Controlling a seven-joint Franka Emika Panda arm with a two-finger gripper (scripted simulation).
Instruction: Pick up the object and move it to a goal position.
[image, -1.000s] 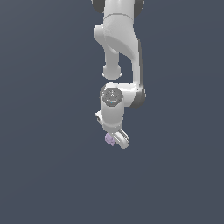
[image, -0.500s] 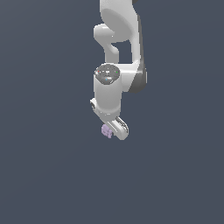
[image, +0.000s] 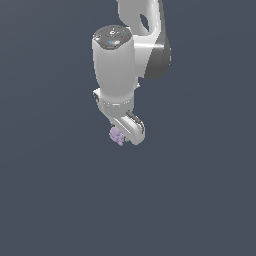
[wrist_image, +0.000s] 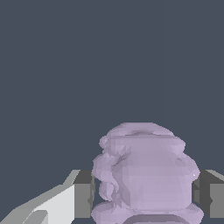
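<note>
The object is a small lumpy pale lilac thing held at the tip of my white gripper. In the wrist view the object fills the space between the two dark finger pads, which press on both its sides. The gripper is shut on it and hangs in mid-air under the white arm, with the object sticking out toward the exterior view's left. No goal marker shows in either view.
Only a flat dark grey-blue background surrounds the arm in both views. No other objects, edges or containers are visible.
The arm has risen and come closer to the exterior camera, carrying the object up with it. The grip on the object looks unchanged.
</note>
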